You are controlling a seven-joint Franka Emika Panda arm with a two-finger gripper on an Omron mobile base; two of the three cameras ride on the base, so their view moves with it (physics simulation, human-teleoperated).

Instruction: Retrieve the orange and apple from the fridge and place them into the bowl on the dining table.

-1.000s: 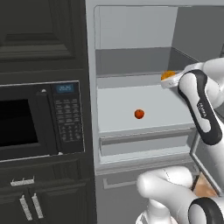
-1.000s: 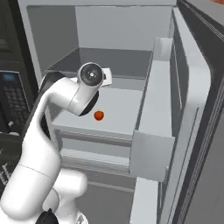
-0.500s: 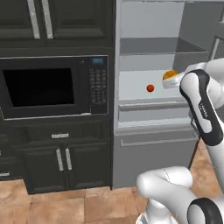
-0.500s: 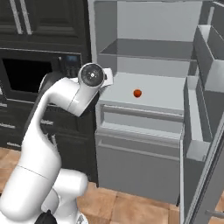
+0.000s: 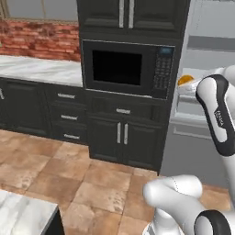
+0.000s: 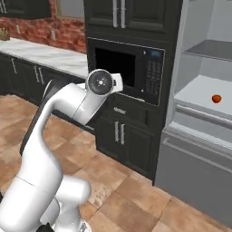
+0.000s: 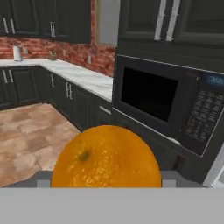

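The fridge [image 6: 199, 136] stands open beside the dark cabinet column, its pale shelves exposed because one fruit is yet to be taken from it. The microwave [image 5: 128, 69] sits built into that column, with brick wall and a marble wall counter [image 5: 39, 69] running off to the left. A corner of the dining table [image 5: 25, 219], white and veined, shows at the lower left of the left base view, which suggests the base is still turning from the fridge toward the drop-off. The arm [image 6: 59, 127] is folded high and close to its body, a carrying posture that keeps the load clear of the cabinets. The gripper [image 5: 188, 85] is clamped around the orange [image 7: 106, 157], which bulks large in the hand view between the fingers. The apple [image 6: 216, 99] rests alone on the fridge shelf, waiting for a second trip.
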